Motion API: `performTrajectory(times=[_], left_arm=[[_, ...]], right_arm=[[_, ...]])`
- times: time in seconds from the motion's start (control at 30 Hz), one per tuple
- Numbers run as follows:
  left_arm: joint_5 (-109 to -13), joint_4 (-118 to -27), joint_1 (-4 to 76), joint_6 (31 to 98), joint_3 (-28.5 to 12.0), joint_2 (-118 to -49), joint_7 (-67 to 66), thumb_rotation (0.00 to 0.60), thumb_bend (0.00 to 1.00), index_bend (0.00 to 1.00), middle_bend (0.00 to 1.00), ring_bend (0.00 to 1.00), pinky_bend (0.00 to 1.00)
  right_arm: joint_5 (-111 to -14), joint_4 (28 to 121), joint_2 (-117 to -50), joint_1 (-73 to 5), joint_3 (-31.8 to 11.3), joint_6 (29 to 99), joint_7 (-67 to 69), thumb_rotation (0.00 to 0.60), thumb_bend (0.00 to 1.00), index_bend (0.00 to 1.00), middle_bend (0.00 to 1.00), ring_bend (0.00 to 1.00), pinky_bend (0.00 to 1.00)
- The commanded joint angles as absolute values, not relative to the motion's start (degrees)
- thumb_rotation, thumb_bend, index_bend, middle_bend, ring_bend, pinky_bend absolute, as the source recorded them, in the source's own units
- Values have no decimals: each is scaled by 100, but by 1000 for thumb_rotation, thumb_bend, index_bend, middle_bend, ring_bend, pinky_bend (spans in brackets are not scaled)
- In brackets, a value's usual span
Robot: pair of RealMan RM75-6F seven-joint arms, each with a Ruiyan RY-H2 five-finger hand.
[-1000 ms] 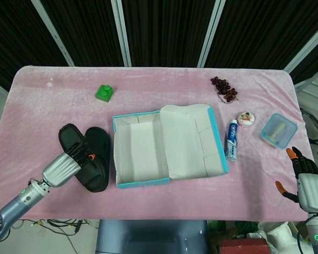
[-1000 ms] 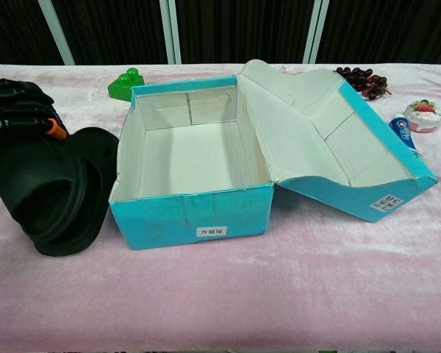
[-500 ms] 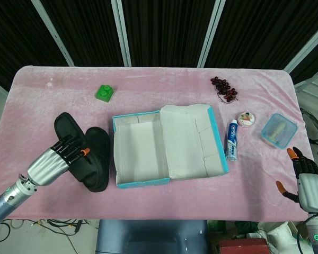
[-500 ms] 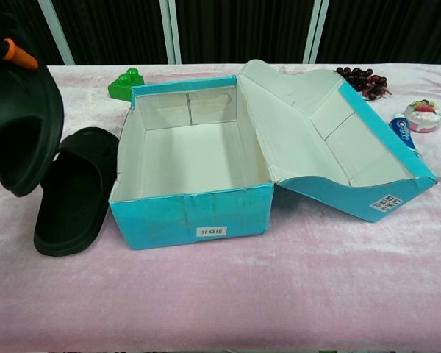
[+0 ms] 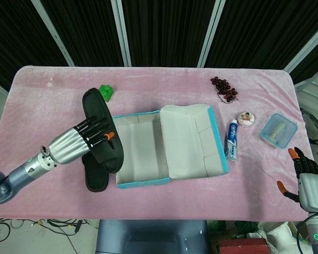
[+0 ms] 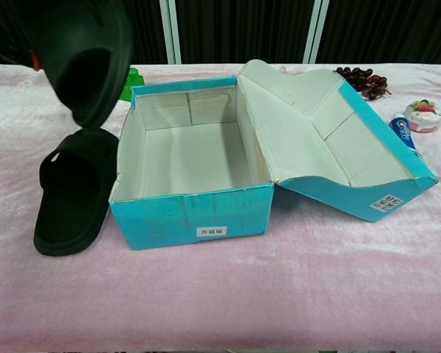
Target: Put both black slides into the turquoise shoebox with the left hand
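Observation:
My left hand (image 5: pixel 84 138) grips one black slide (image 5: pixel 102 131) and holds it in the air, tilted, just left of the turquoise shoebox (image 5: pixel 124 182). In the chest view that lifted slide (image 6: pixel 84 59) hangs above the other slide, with my hand mostly hidden behind it. The second black slide (image 5: pixel 94 172) lies flat on the pink cloth beside the box, seen also in the chest view (image 6: pixel 72 195). The box stands open, its lid (image 5: pixel 191 140) folded out to the right, and its inside is bare. My right hand (image 5: pixel 302 177) rests at the table's right front corner, fingers apart, holding nothing.
A green toy brick (image 5: pixel 106 92) sits behind the lifted slide. Right of the lid lie a toothpaste tube (image 5: pixel 231 140), a small round tin (image 5: pixel 246 118), a blue lidded container (image 5: pixel 278 129) and dark grapes (image 5: pixel 224 89). The pink cloth (image 5: pixel 47 106) covers the table.
My left hand has lifted one slide off the cloth and carried it up and rightward toward the box. The other slide stayed down. The right hand has barely moved.

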State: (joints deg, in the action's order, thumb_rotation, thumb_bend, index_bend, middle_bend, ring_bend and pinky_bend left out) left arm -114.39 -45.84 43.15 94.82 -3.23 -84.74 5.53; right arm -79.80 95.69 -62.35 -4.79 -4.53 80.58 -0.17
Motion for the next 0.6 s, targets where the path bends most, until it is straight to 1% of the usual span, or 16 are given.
performTrajectory(times=[0.03, 0.2, 0.33, 0.6], left_arm=[[-11410, -4326, 4544, 9328, -386, -8712, 692, 600, 279, 302, 333, 125, 300], [-11255, -4192, 4737, 9063, -392, -9085, 943, 600, 279, 299, 331, 125, 299], [-11248, -4083, 4908, 8975, -366, -9315, 988, 600, 279, 299, 331, 125, 301], [-11254, -3975, 5190, 9136, -390, -9640, 1175, 600, 279, 299, 330, 142, 319]], right_arm=[[-7964, 9578, -6226, -479, -452, 8045, -31, 600, 194, 0, 38, 129, 150], [-7936, 9603, -6208, -475, -451, 8024, -23, 600, 195, 0, 38, 129, 149], [-7916, 9618, -6190, -466, -442, 8001, 11, 600, 195, 0, 38, 130, 149], [-7891, 9639, -6180, -470, -438, 7964, 11, 600, 197, 0, 38, 129, 150]])
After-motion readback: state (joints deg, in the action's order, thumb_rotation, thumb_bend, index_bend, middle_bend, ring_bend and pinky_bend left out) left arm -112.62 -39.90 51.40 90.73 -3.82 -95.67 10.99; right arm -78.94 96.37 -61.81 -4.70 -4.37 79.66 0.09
